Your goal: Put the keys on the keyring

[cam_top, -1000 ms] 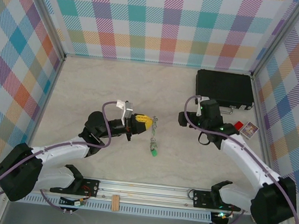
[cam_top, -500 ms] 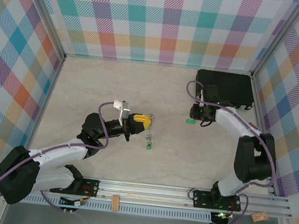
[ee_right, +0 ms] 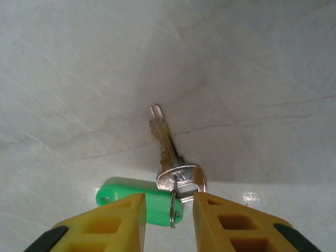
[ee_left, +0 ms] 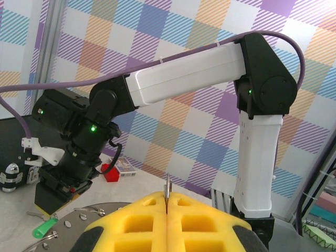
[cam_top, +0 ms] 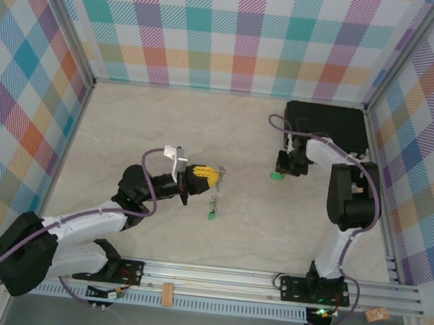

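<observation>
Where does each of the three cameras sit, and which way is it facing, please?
Top external: above and behind the robot, looking down on the table; left gripper and right gripper show.
Left wrist: looks across the table at the right arm; its own fingers pinch the keyring.
Right wrist: looks straight down at a key; its fingers flank it.
Shared: all three see that green-tagged key.

Counter [ee_right: 79,79] is showing pale beige with faint grey veining. Key [ee_right: 170,152] is reading silver, its tag [ee_right: 139,202] bright green. Fingers [ee_right: 105,226] are showing yellow with black backing. Keyring [ee_left: 167,191] is showing grey. Walls [cam_top: 232,31] are carrying pastel plaid; case [cam_top: 327,126] is reading black; cable [cam_top: 146,162] purple.
</observation>
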You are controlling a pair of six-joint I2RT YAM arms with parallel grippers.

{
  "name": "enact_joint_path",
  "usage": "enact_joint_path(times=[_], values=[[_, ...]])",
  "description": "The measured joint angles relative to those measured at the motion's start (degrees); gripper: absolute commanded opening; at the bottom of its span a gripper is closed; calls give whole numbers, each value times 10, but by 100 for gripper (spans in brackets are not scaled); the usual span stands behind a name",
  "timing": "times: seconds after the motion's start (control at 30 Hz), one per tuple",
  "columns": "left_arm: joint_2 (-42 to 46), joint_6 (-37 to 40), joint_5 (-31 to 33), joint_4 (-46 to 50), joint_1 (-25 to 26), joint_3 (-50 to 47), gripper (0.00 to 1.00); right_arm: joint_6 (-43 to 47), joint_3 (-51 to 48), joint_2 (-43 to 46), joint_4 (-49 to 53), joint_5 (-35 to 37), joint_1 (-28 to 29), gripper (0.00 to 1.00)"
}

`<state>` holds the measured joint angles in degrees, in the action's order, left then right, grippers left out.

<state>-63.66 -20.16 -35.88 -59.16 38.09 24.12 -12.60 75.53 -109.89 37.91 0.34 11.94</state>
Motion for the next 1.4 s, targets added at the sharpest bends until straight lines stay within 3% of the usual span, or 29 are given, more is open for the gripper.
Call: enact_joint_path(times=[0.27,0.47,0.7,0.93,1.13,1.4], values=[[0,-2,0,-11,0,0,0,7,2,-10,10,-2,-1,22],[0,-9,0,-12,0,-1,0,11,14,-22,14,-7,-4,0],[0,-11,7,-12,0,-2,0,9,15,-5,17,-31,-4,0],[-15,-26,26,-18,0,-3,0,-14,10,95,10,-65,4,0],[-27,-36,37,-47,0,-16,0,-74,-106,199,-50,-68,53,0],[-32,-41,39,-67,0,-25,0,-168,-256,275,-84,-29,142,0]])
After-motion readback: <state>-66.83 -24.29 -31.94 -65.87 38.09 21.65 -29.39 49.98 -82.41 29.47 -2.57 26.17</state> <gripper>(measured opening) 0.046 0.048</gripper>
